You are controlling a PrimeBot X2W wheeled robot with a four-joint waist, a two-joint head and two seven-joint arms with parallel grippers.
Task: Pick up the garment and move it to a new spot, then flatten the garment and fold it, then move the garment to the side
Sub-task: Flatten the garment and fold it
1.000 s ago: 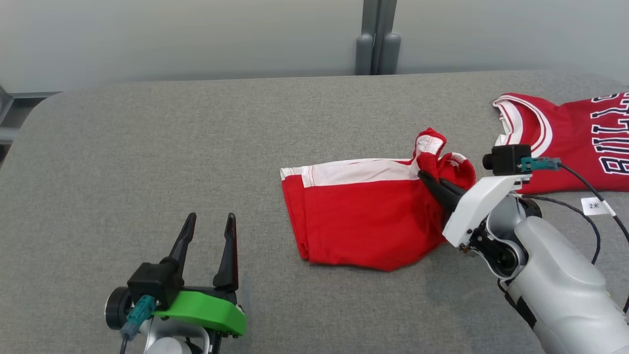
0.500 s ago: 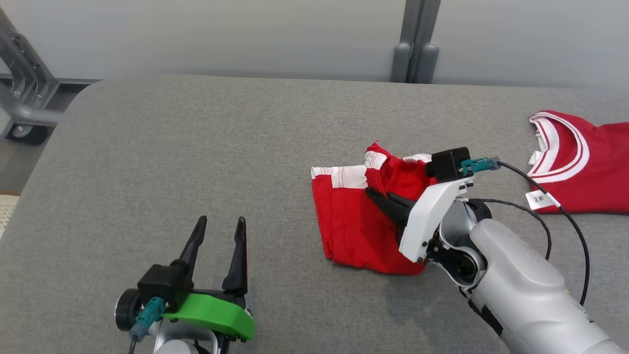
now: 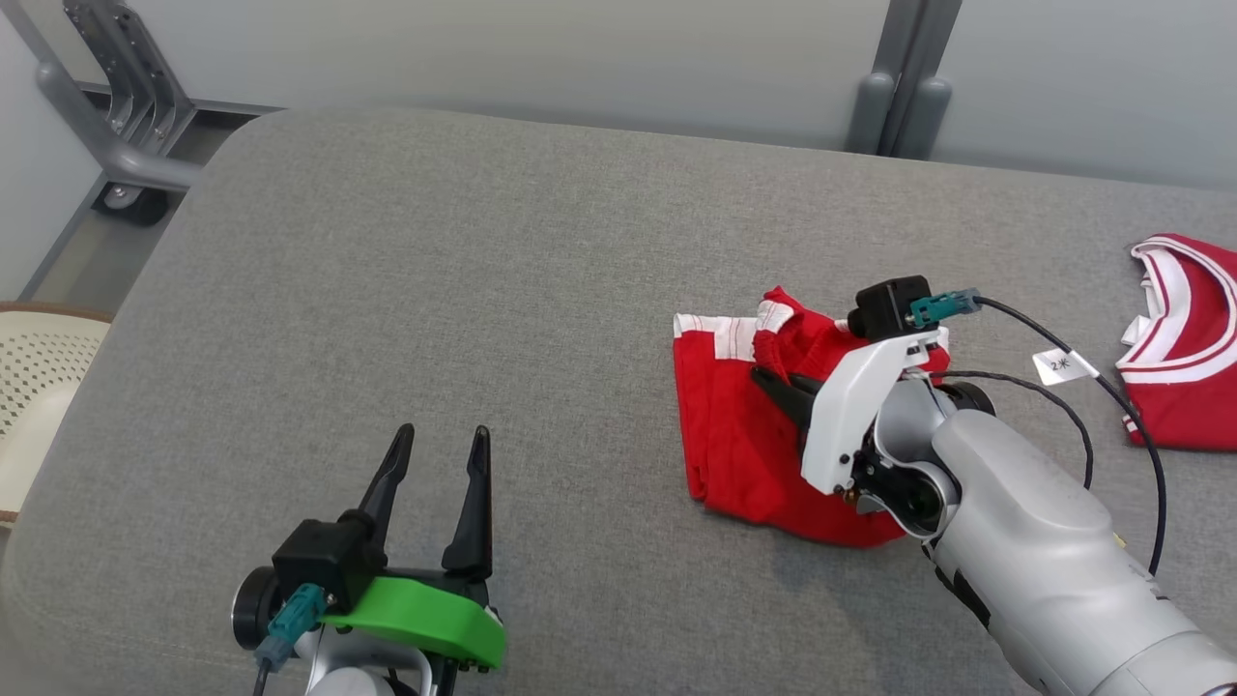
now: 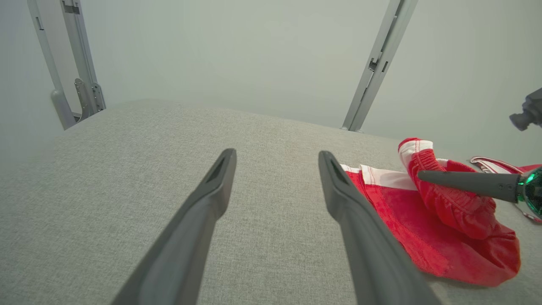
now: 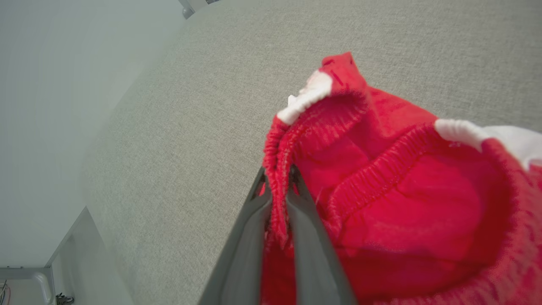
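The garment (image 3: 734, 445) is a pair of red shorts with a white side stripe, lying right of centre on the grey padded table (image 3: 483, 251). My right gripper (image 3: 765, 379) is shut on its elastic waistband, which is lifted and folded back over the rest. The right wrist view shows the red waistband (image 5: 381, 190) pinched between the right gripper (image 5: 277, 176) fingers. My left gripper (image 3: 442, 437) stands open low at the front left, apart from the cloth. From the left wrist, the left gripper (image 4: 276, 154) has the shorts (image 4: 423, 220) to its right.
A red jersey (image 3: 1184, 377) with white trim lies at the table's right edge, a white tag (image 3: 1061, 365) beside it. A cream chair (image 3: 39, 387) stands off the table's left edge. A metal frame with a wheel (image 3: 126, 145) is at the far left corner.
The head camera has turned left, shifting the whole picture. My right gripper has drawn the waistband leftward over the shorts, so the garment now lies shorter and bunched. The left gripper has moved a little, still open.
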